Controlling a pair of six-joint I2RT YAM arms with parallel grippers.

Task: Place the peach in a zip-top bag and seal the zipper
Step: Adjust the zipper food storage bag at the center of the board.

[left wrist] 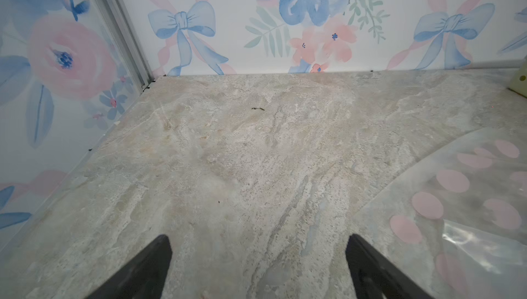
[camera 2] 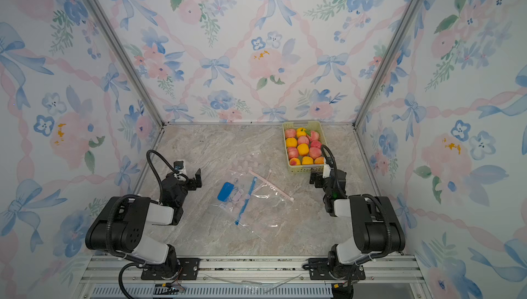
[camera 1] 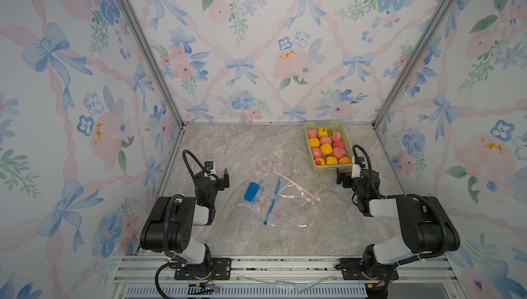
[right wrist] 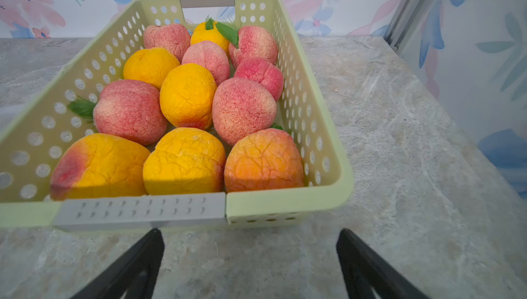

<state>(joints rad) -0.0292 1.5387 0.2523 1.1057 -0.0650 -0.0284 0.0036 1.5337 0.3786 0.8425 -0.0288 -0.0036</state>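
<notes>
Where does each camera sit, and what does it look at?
Top views: high above the arm bases, looking down at the table, bags, basket, left arm and right arm.
Left wrist: on the left arm, looking low across the table to the wall; left fingers show, open.
Right wrist: on the right arm, facing the basket of peaches; right fingers show, open.
Shared: top views and right wrist both see the basket.

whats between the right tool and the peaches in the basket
In the right wrist view, a bare strip of tabletop, then the basket's near wall with its grey handle strip. The right tool stands open, short of the peaches.
</notes>
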